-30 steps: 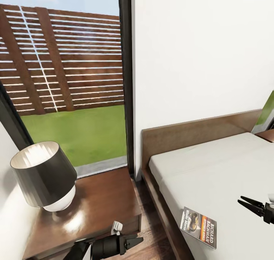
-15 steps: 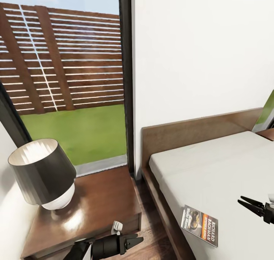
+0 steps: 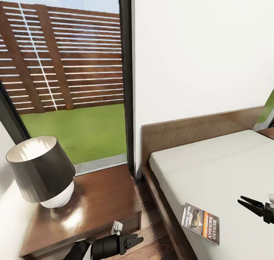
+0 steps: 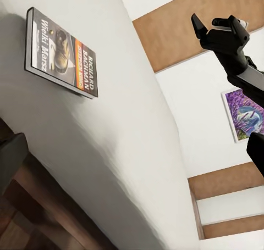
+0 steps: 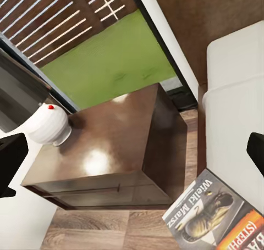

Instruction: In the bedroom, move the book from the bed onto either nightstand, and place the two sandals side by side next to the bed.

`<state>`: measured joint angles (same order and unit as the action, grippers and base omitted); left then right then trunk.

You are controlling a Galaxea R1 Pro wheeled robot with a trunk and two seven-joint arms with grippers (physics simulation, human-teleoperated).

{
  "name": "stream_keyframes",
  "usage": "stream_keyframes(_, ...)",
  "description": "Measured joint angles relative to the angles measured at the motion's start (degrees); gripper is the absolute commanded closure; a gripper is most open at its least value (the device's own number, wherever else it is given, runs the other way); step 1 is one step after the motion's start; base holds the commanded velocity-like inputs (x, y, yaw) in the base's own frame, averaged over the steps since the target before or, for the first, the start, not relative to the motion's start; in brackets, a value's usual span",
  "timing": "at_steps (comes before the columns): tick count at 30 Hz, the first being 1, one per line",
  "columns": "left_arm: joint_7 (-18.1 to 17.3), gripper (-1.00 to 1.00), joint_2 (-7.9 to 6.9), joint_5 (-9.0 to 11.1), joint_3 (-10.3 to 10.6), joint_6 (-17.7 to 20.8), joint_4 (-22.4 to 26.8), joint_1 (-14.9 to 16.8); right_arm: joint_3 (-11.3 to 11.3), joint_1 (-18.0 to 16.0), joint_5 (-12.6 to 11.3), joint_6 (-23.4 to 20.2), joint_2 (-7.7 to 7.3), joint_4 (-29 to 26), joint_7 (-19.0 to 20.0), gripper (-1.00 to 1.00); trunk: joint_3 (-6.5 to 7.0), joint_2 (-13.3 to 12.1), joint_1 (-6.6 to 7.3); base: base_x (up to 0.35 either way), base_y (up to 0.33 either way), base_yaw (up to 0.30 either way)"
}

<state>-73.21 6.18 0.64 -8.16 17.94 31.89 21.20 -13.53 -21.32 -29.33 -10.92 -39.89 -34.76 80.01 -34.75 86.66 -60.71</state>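
2 arms are waiting. We are seeing the book (image 3: 201, 223) lying flat near the edge of the bed (image 3: 228, 168), long side pointing toward our right gripper (image 3: 247, 203), which is nearer, fingers spread and empty. Our left gripper (image 3: 135, 240) is open too.

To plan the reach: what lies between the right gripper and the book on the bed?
In the head view, only bare grey mattress separates the right gripper from the book.

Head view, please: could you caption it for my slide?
Book lying on the bed, both grippers open nearby.
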Motion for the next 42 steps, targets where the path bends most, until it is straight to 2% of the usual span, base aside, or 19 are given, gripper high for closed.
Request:
stream_keyframes(14,0.0,-1.0,-0.04,0.02,0.0,0.0,0.0,0.02,0.0,0.0,0.12,-0.01,0.0,0.02,-0.07,-1.0,0.05,0.0,0.0,0.0,0.0,-0.002)
stream_keyframes(24,0.0,-1.0,-0.08,0.09,0.0,0.0,-0.05,0.04,-0.01,0.02,-0.01,-0.18,-0.01,0.01,0.04,-1.0,0.63,0.0,0.0,0.0,0.0,-0.166)
stream_keyframes(42,0.0,-1.0,-0.09,0.17,0.0,0.0,-0.09,0.03,0.0,0.0,0.03,-0.45,-0.02,0.01,-0.03,-1.0,0.74,0.0,0.0,0.0,0.0,-0.019)
